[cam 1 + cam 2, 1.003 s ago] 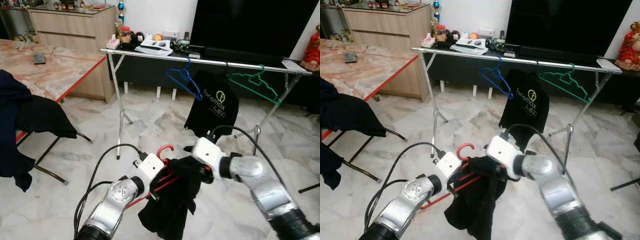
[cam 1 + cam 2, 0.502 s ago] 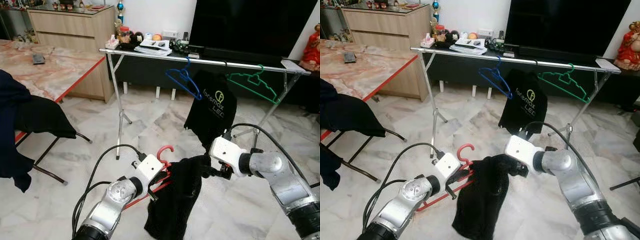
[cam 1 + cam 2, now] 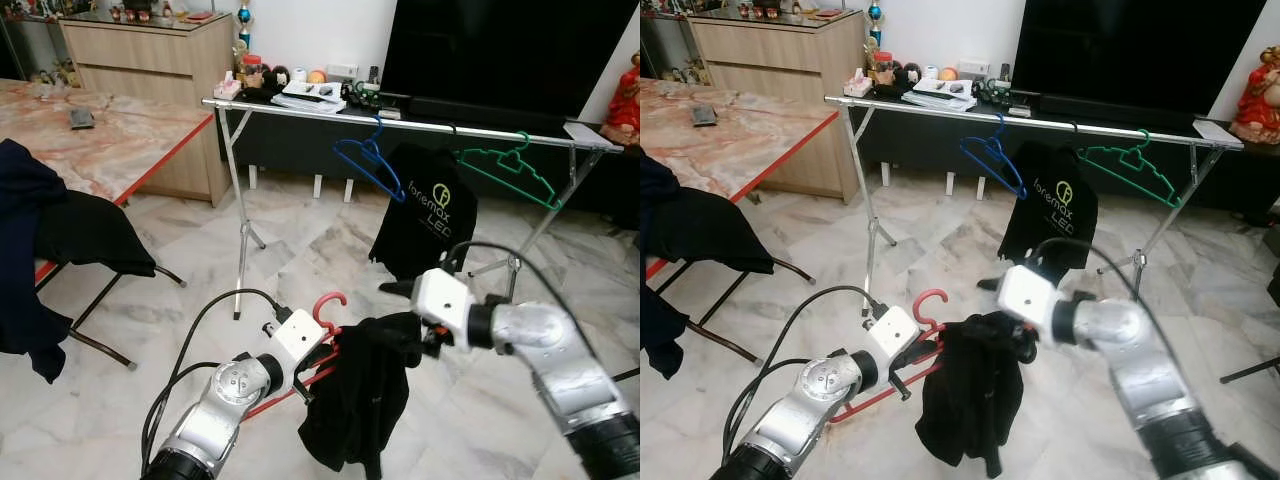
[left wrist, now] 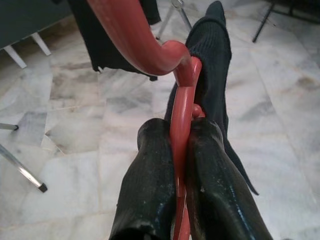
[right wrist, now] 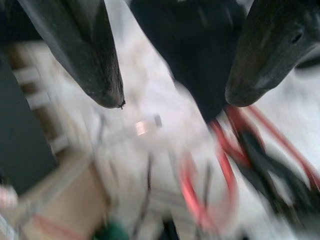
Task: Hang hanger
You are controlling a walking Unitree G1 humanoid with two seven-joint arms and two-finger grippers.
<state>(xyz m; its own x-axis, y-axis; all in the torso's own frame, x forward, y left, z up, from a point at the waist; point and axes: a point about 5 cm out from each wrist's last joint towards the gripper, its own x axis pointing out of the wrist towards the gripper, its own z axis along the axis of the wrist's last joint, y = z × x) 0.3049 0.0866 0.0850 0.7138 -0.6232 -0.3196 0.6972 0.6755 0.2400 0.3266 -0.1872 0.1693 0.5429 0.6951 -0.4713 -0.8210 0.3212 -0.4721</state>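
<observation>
Two grippers working: left gripper (image 4: 182,150) clamping red hanger (image 3: 325,305) neck, keeping hook free for rail (image 3: 420,122); right gripper (image 5: 172,100) (fingers apart) hovering by black garment (image 3: 365,395); we are judging hanging not yet done.

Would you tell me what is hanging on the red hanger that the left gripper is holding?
A black garment is draped over the red hanger, which the left gripper clamps near its hook. The cloth covers the hanger's far end, and the right gripper hovers open beside it.
</observation>
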